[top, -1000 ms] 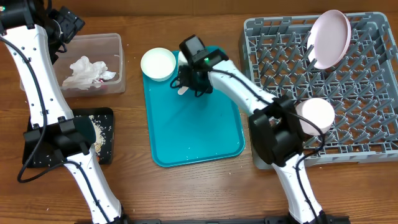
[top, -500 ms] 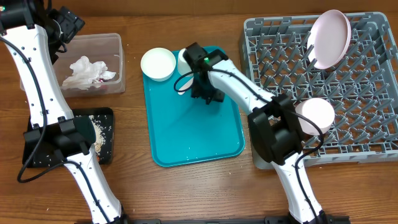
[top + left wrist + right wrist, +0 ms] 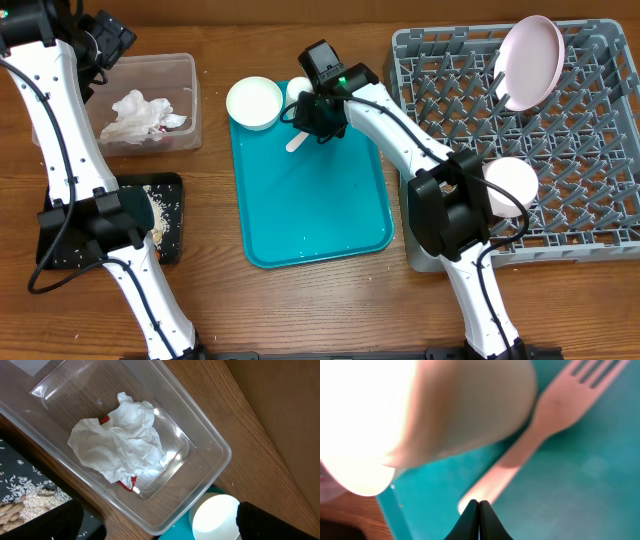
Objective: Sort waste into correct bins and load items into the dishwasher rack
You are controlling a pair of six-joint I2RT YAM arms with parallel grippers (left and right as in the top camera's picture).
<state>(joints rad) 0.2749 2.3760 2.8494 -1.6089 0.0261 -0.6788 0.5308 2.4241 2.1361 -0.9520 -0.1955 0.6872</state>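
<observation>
The right tool (image 3: 478,506) is pinched shut on nothing, its tips just short of the handle of the white plastic fork (image 3: 547,412), so a lift from here would likely leave it behind. The fork lies flat on the teal tray (image 3: 580,490), tines pointing away, beside the white cup (image 3: 465,405).

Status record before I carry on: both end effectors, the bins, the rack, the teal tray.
left end effector: open, above tub
right end effector: shut at fork handle end; grip unclear
tub: napkins, red wrapper
black tray: rice
rack: plate, bowl
teal tray: fork, cup, second bowl at corner
</observation>
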